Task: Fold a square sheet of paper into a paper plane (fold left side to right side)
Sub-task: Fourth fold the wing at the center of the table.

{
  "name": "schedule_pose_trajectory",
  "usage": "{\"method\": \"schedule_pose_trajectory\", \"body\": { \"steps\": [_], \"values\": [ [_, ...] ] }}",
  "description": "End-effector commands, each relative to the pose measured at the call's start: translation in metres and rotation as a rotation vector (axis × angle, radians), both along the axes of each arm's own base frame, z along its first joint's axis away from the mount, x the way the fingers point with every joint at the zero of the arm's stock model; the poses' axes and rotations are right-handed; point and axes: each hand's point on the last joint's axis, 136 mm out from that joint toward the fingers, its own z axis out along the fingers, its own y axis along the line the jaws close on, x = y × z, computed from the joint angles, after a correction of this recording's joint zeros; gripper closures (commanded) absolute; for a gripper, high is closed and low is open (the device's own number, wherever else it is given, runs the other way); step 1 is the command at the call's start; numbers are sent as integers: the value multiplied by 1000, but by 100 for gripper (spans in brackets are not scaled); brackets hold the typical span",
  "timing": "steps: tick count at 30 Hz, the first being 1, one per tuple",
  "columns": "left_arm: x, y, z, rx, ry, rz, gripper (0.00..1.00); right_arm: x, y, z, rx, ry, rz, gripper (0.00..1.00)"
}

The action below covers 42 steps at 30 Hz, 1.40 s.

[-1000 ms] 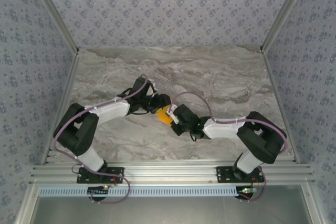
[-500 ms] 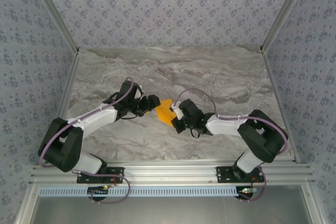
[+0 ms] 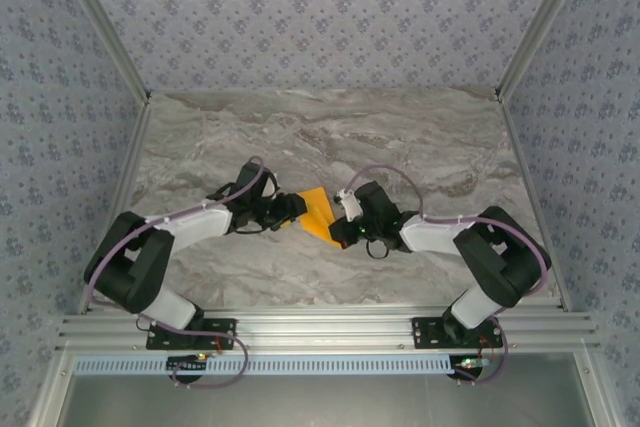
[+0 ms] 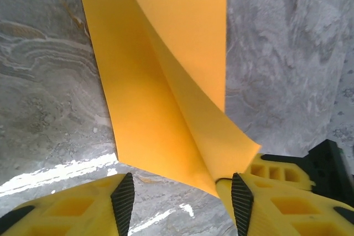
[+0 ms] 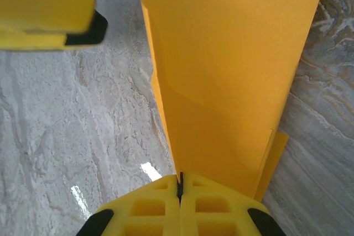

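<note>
Since half a second ago, the left arm has pulled its elbow in towards its base, and the left gripper has slid a little nearer, ending just beside the left edge of the square sheet of paper. The right gripper has stayed in about the same place, holding the sheet.

On the left, the left gripper lies low over the marble table with its jaws apart. In the left wrist view its yellow fingers stand wide on either side of the sheet's near corner. That corner reaches the inner side of one finger, and nothing is pinched.

In the middle of the table, between the two grippers, the bright orange sheet is partly folded. One layer lies flat on the marble, and a second flap arches up from it along a slanting crease.

On the right, the right gripper's jaws are pressed together on the sheet's right edge. In the right wrist view the paper rises straight out from between them, with one finger of the left gripper beyond.
</note>
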Motion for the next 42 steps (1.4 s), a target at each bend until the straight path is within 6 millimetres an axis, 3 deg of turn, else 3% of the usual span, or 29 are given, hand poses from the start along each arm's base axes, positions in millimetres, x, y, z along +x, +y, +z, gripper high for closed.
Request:
{"method": "schedule_pose_trajectory", "body": {
  "steps": [1, 12, 33, 42],
  "values": [
    [9, -20, 9, -46, -26, -41, 52, -5, 0, -6, 47, 76, 3, 98],
    [17, -45, -4, -46, -4, -73, 54, 1, -8, -14, 112, 165, -26, 98],
    [22, -56, -28, -10, 42, -86, 53, 2, -18, -25, 144, 239, -71, 98],
    [19, -50, -38, 33, 59, -79, 53, 9, -14, -11, 197, 247, -67, 86]
  ]
}}
